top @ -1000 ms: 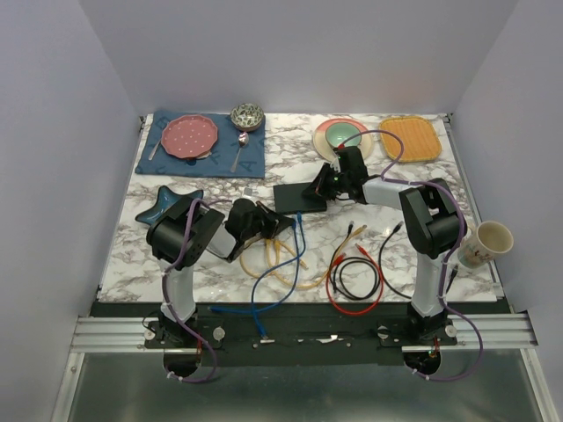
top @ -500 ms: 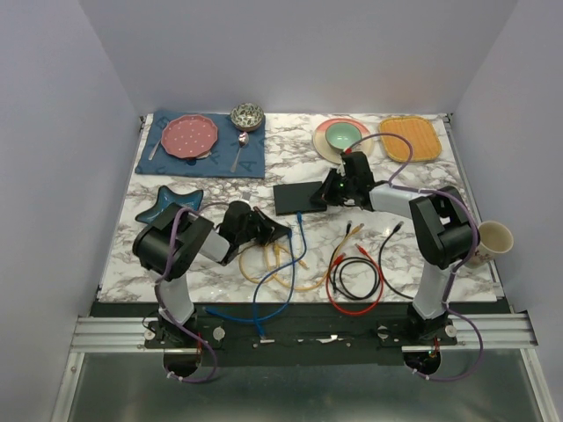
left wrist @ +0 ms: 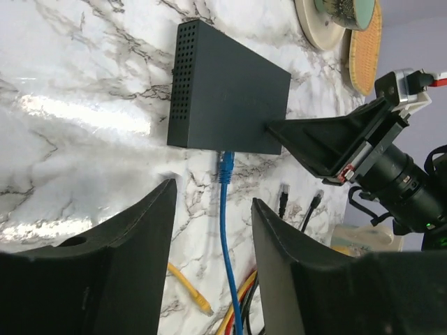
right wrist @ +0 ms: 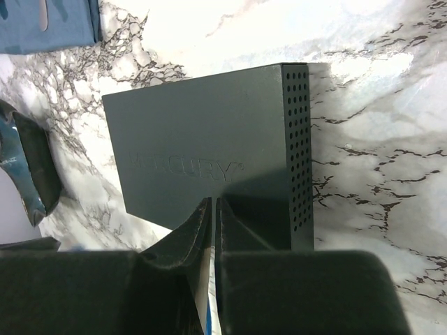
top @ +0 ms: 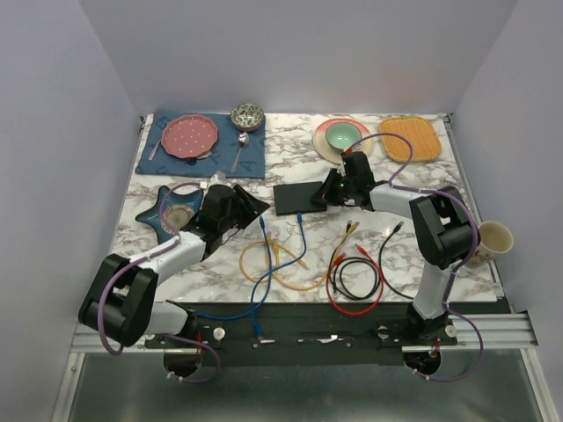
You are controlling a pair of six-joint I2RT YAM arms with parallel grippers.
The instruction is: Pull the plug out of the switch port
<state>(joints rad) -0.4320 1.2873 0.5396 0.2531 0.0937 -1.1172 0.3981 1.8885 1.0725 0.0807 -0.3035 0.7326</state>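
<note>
From above, I see the switch (top: 297, 197) lying flat near the middle of the counter (top: 413, 264), a little toward its far edge. The right gripper (top: 331, 192) touches the switch's right end. The left gripper (top: 259, 204) hangs to the switch's left, apart from it and beside the dish (top: 158, 211). The plug (top: 301, 217) on the blue cable (top: 280, 268) lies at the switch's near edge.

On my left wrist view, the left gripper (left wrist: 215, 195) is wide, with only counter and cable between its fingers (left wrist: 133, 244). The plug (left wrist: 225, 166) meets the edge of the switch (left wrist: 230, 98); I cannot tell whether it sits in a port.

On my right wrist view, the right gripper (right wrist: 213, 206) is narrow, its fingers (right wrist: 181, 237) almost touching, tips against the switch (right wrist: 202, 153).
</note>
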